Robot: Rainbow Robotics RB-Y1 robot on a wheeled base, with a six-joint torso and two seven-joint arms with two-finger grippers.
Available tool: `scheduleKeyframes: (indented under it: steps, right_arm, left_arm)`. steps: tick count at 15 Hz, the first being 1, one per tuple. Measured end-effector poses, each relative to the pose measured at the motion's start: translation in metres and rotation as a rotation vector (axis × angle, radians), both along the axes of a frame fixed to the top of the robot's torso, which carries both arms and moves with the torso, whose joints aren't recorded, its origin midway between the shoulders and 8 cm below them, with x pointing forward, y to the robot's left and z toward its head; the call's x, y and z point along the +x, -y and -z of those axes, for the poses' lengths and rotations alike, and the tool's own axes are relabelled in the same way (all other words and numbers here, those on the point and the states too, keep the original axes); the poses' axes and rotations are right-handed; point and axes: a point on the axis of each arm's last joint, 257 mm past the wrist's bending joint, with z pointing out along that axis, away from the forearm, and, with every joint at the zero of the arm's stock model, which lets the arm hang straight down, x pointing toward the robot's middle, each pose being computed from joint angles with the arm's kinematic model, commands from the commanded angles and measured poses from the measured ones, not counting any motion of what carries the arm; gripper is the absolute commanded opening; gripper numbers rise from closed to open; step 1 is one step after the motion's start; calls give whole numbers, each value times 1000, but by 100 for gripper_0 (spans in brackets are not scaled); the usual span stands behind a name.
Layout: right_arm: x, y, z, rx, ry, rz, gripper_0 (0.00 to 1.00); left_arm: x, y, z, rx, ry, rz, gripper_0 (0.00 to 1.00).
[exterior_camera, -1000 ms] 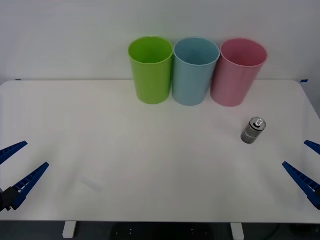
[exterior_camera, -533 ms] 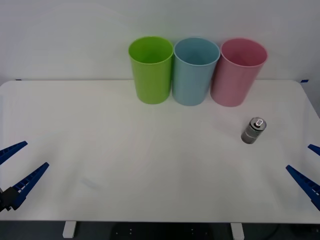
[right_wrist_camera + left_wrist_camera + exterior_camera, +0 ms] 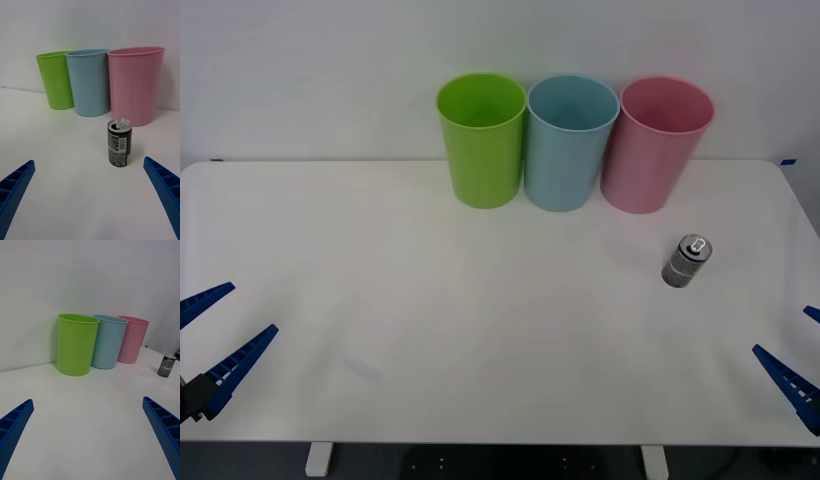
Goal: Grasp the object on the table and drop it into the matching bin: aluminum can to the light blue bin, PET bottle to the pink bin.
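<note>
A small dark grey aluminum can (image 3: 686,261) with a silver pull-tab top stands upright on the white table (image 3: 480,320), right of centre, in front of the pink bin (image 3: 656,144). The light blue bin (image 3: 571,141) stands between the pink bin and a lime green one. My right gripper (image 3: 802,352) is open at the table's right front edge, short of the can (image 3: 119,142), which stands ahead between its fingers. My left gripper (image 3: 210,342) waits open at the left front edge. In the left wrist view the can (image 3: 166,365) is far off beside the pink bin (image 3: 132,339).
A lime green bin (image 3: 481,138) stands left of the light blue bin (image 3: 90,82) in the row along the table's back edge, against a white wall. Bare tabletop stretches between both grippers and the bins.
My right gripper has drawn back slightly toward the right front corner of the table. The can, the bins and the left arm have not moved.
</note>
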Motion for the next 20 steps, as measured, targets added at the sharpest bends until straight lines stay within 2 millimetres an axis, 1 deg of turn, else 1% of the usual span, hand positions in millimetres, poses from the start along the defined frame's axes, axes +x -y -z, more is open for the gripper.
scheduleKeyframes:
  steps: [5, 9, 12, 16, 20]
  right_arm:
    - [21, 8, 30, -54, 7, 81, 100]
    - [36, 1, 47, -49, -27, 124, 100]
    - [59, -5, 59, -34, -40, 135, 100]
    - [87, -11, 69, -31, -41, 151, 100]
    - [108, -16, 70, -40, -30, 200, 100]
  left_arm:
    - [0, 0, 0, 0, 0, 0, 100]
    - [0, 0, 0, 0, 0, 0, 100]
    - [0, 0, 0, 0, 0, 0, 100]
    - [0, 0, 0, 0, 0, 0, 100]
    - [0, 0, 0, 0, 0, 0, 100]
